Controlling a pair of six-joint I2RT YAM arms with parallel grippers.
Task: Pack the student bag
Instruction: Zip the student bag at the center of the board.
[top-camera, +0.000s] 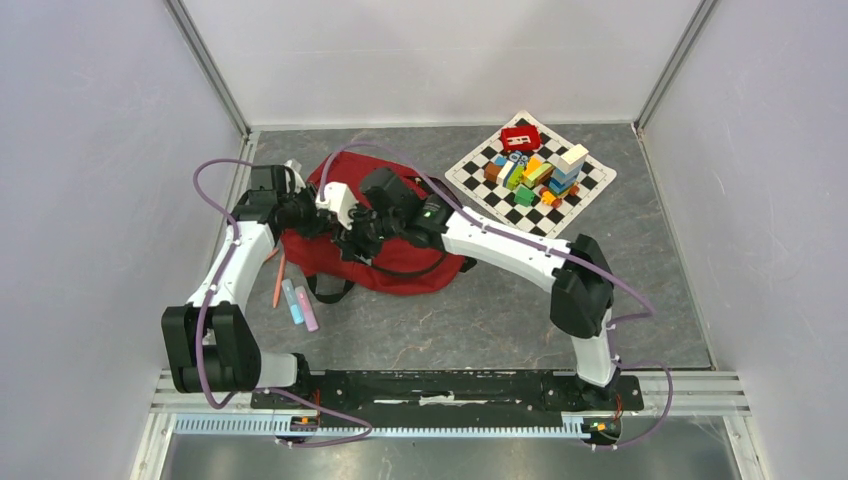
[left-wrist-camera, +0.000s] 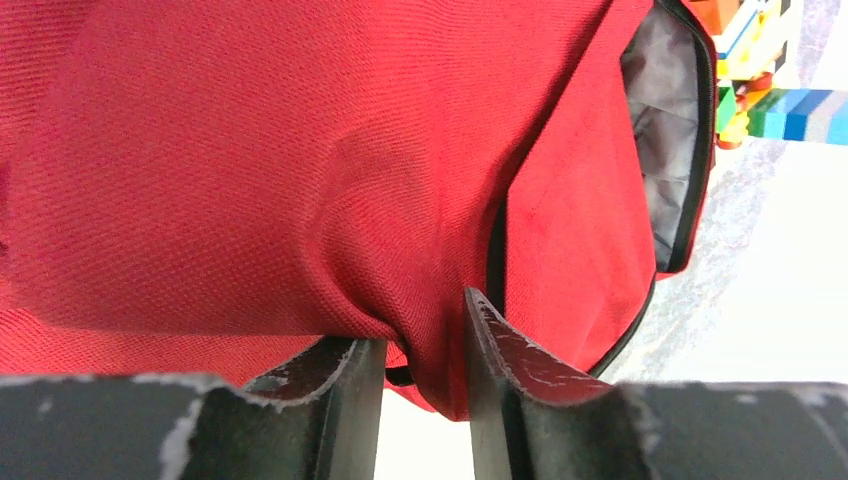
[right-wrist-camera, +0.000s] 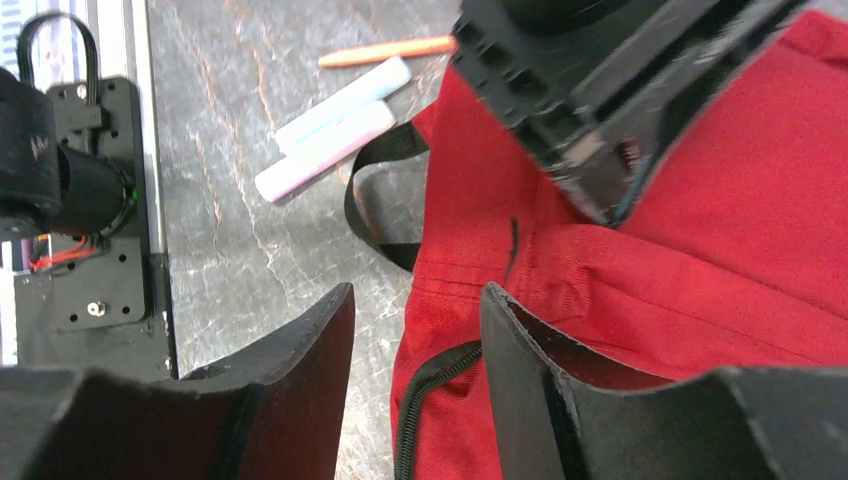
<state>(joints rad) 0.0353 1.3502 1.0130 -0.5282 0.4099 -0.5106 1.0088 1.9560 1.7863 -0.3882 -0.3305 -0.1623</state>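
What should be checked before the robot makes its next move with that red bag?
1. Grip of left gripper on bag: not ok; jaws part open, fabric loose between them.
2. Grip of right gripper: not ok; jaws apart over the bag edge.
3. Open bag mouth: ok, grey lining shows.
4. Packing of highlighters and pencil: not ok; they lie on the table beside the bag.
5. Loose strap clear of right gripper: ok.
6. What is inside the bag: cannot tell.

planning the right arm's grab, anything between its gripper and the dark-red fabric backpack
Nothing visible. The right gripper is open at the zippered edge of the dark-red fabric backpack; the left gripper is part open around fabric nearby.
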